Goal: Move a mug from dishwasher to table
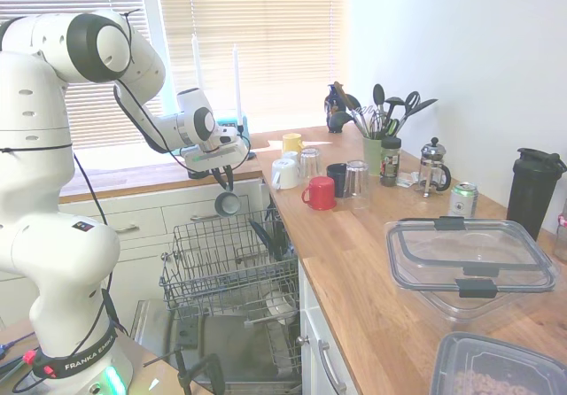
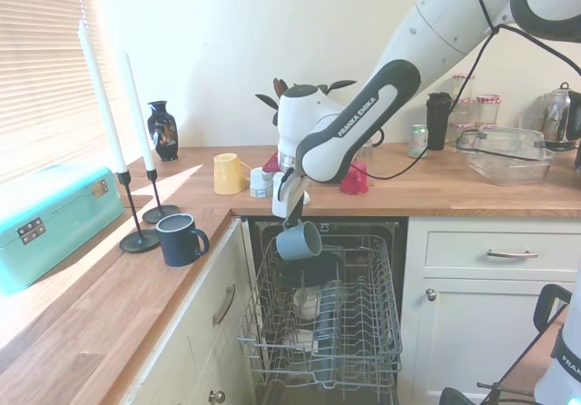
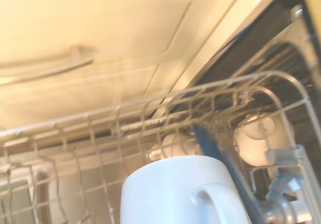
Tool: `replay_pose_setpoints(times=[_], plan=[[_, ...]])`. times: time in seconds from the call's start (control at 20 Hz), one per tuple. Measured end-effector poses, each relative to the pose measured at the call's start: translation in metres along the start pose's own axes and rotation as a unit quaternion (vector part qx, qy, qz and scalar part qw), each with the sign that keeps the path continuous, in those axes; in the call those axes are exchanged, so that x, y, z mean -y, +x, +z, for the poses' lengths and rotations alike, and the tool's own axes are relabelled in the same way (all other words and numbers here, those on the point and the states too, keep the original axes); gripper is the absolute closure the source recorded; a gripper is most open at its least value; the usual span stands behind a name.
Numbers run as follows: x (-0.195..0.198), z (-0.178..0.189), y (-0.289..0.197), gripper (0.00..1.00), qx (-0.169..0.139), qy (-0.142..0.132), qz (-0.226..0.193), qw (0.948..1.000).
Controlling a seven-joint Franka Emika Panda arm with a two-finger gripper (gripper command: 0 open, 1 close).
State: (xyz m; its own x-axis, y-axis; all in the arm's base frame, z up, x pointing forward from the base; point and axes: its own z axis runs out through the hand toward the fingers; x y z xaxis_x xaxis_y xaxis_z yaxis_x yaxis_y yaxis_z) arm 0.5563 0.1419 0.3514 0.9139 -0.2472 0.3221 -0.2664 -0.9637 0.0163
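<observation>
The long light-brown wooden butcher-block bench (image 1: pixel 354 262) runs beside the open built-in dishwasher (image 2: pixel 327 332), whose grey wire rack is pulled out. The plain blue-grey ceramic mug (image 2: pixel 299 241) hangs tilted above that rack, clear of the wires, with the jaws (image 2: pixel 289 207) clamped on its handle. By my reading the lift out is done; the carry across to the bench and the set-down remain. The second exterior view shows the mug's side and handle; the first shows mainly its open mouth, while the wrist view adds crockery left lower in the dishwasher.
</observation>
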Motion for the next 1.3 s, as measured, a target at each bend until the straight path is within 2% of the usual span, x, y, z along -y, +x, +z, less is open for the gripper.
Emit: replay_pose_setpoints(times=[0.3, 0.65, 1.0, 1.3], plan=[[-0.04, 0.003, 0.023, 1.0, 0.004, -0.004, 0.051, 0.9987], [-0.105, -0.01, 0.043, 1.0, 0.003, -0.001, 0.113, 0.9936], [-0.157, -0.023, 0.049, 1.0, 0.005, -0.001, 0.155, 0.9879], [-0.184, -0.04, 0.056, 1.0, 0.002, 0.0, 0.177, 0.9843]])
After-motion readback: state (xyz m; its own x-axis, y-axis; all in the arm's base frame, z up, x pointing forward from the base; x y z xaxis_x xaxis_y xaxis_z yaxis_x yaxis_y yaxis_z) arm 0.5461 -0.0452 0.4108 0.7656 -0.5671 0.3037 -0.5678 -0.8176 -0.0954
